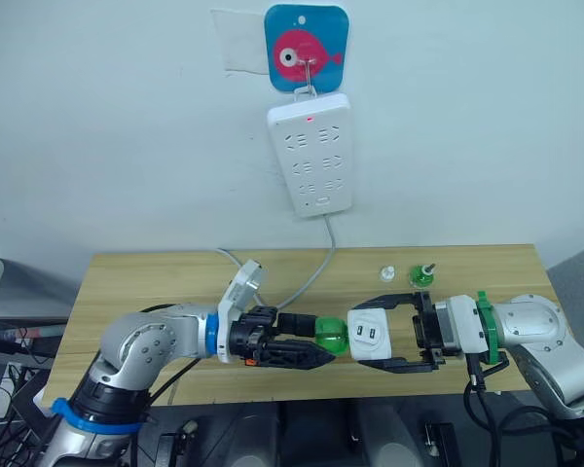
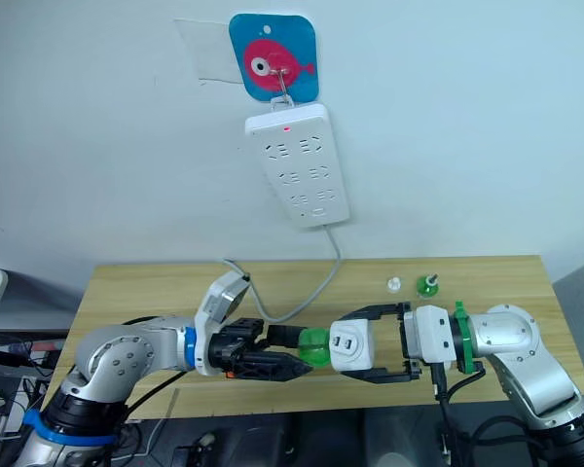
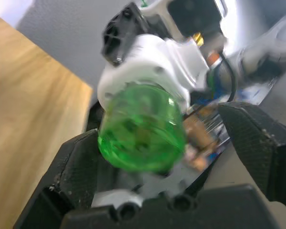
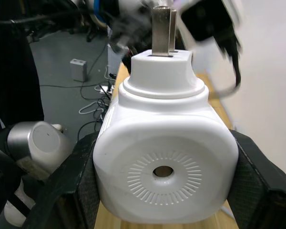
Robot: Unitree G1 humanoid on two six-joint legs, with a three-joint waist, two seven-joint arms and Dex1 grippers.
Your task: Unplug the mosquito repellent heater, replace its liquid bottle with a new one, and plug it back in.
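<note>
— What is the left gripper (image 1: pixel 316 348) doing with the bottle?

— It stands around the new bottle (image 1: pixel 332 336), above the table (image 1: pixel 156 272). I would not call it a grip: in the left wrist view one finger (image 3: pixel 76 157) lies against the green glass, and the other finger (image 3: pixel 257 143) is clearly apart from it. So the jaws are released. The bottle's neck end sits in the mosquito repellent heater (image 4: pixel 164 157), and I judge that the step in hand is to screw it fully in.

— And who holds the heater?

— The right gripper (image 1: pixel 373 335) is clamped on it, with one finger pad on each flat side. The vent hole faces the right wrist camera and the prongs point upward.

— How to do it well, then?

— I think the left jaws should close on the round body of the bottle, not on its end, and press only lightly, since the glass looks smooth and could slip. The turning should go around the line that bottle and heater share; if the bottle tilts, the thread may cross. The right gripper should only hold firm and not twist.

— What lies further right on the table?

— A small white cap (image 1: pixel 387 273) and, just beside it, the old bottle (image 1: pixel 423 275), upright with its dark wick bare. Both are well apart from the work. The power strip (image 1: pixel 311 156) hangs on the wall above, with a red light on — the heater is not yet plugged back.
</note>
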